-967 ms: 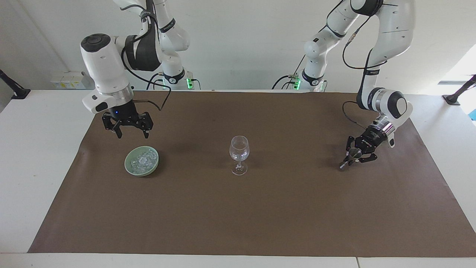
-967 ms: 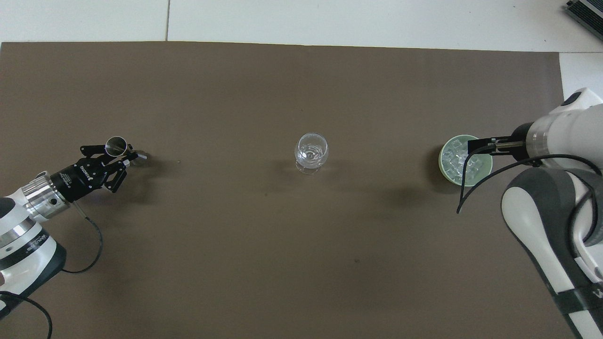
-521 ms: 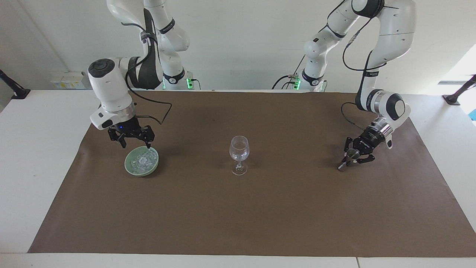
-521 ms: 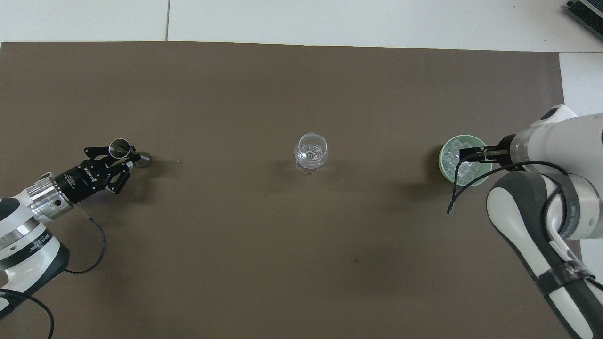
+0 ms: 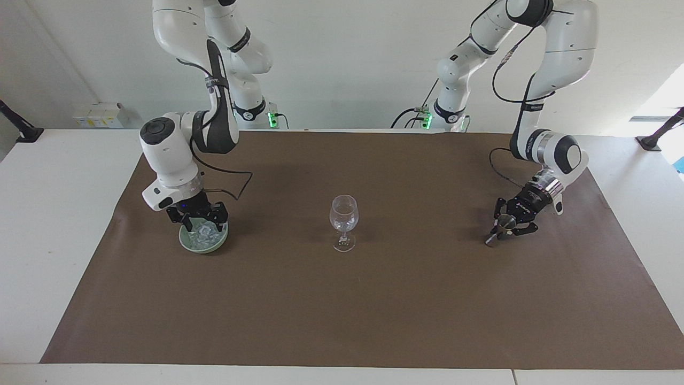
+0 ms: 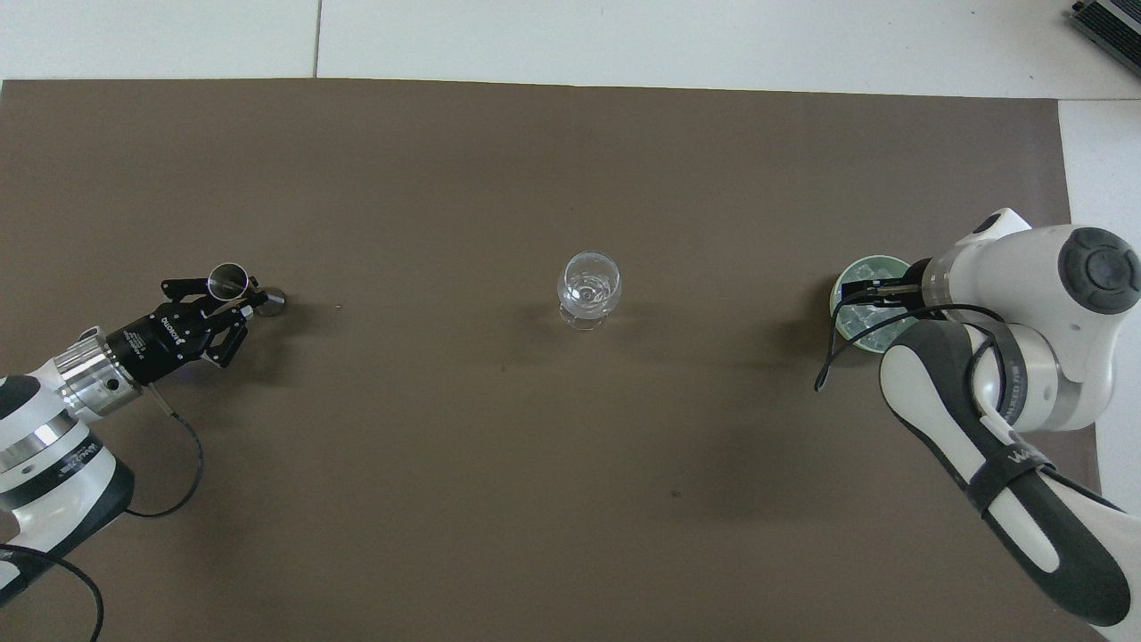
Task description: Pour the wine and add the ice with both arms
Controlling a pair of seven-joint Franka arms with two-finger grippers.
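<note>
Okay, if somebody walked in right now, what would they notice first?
Probably the right arm's tool dipped into the green bowl of ice at its end of the mat. Then the wine glass standing alone mid-mat, and the left tool shut on a small metal cup at its own end.

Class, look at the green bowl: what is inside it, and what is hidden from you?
The green bowl holds clear ice chunks. The right gripper has dipped in among them, covering part of the pile; whether it grips a chunk cannot be seen.

arms (image 5: pixel 561 37) – white shells, black joint bands | silver wrist rings | black cables – looped
</note>
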